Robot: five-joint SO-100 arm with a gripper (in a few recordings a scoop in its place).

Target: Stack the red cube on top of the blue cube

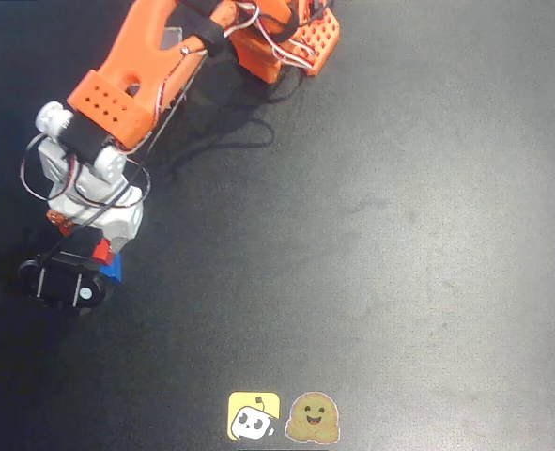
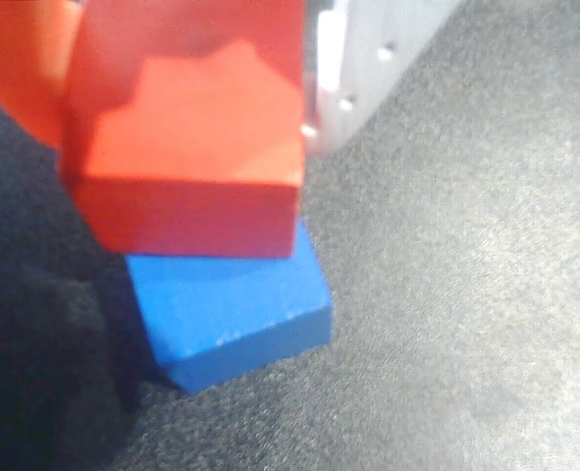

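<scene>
Fingers [image 1: 97, 252] closed on red cube [image 2: 186, 128], over blue cube [image 2: 236, 314] on black counter [image 1: 399, 235]. Two cartoon stickers [image 1: 284, 416], no readable writing.

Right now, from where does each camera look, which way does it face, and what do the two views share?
Overhead view: sits above the black table, facing straight down; the orange arm reaches from the top edge to the pincer at lower left.
Wrist view: rides on the pincer, facing down close at the red cube over the blue cube; a white finger shows beside them.
Shared: both cubes, red and blue, and the table.
</scene>
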